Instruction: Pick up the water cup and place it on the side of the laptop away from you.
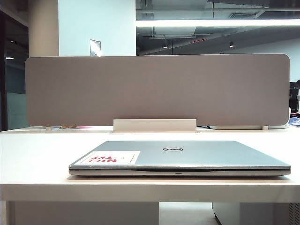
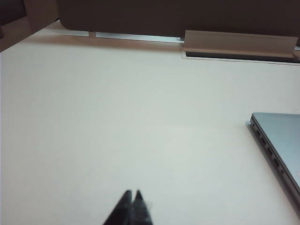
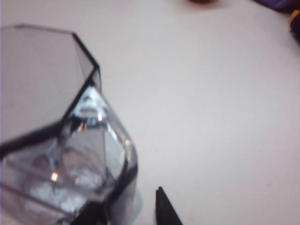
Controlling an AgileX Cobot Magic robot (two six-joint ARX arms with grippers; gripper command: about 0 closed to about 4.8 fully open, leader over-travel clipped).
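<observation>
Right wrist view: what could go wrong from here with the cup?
The right claw is open, the clear faceted glass cup close against one fingertip; closing off-centre might tip it or slip off the glass. The exterior view shows only the closed silver-grey Dell laptop, so clearance there is unchecked.

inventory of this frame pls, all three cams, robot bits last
laptop: 1, silver-grey, lid closed, flat near the table's front edge; its corner also shows in the left wrist view
sticker: 1, white with red lettering, on the lid's left part
water cup: 1, clear glass, close up in the right wrist view only, on the table
table: 1, white
divider panel: 1, grey, upright along the far edge of the table
panel bracket: 1, white, at the divider's base behind the laptop
left pincer: 1, dark tips together, over bare table, left of the laptop
right pincer: 1, dark; one finger beside the cup, the other mostly hidden behind the glass; not seen in the exterior view
</observation>
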